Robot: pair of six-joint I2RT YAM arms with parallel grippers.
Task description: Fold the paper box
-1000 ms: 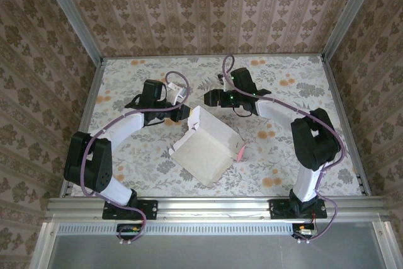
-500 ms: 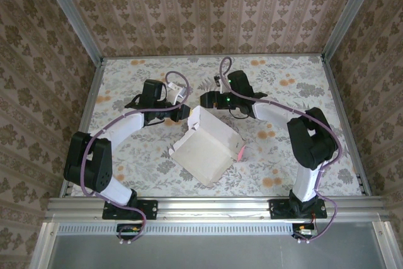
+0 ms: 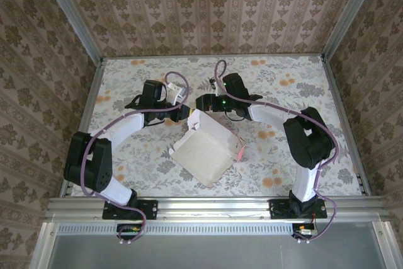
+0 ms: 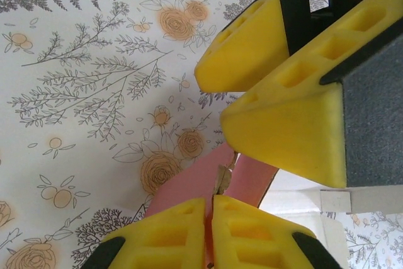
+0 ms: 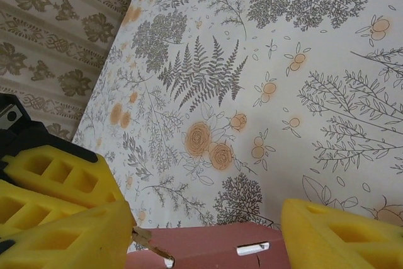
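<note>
Pinching a pink flap of the paper box, the left gripper is clamping it tight between its fingertips. And the right gripper is hanging released, jaws wide, with the box's pink edge sitting between its fingers.

— What sits between your fingers?
— Your right gripper stands wide apart, its yellow pads low at both corners. The pink edge of the paper box, with a small white slit, lies between them.
— And beyond it?
— You have the floral tablecloth, and the patterned wall at upper left.
</note>
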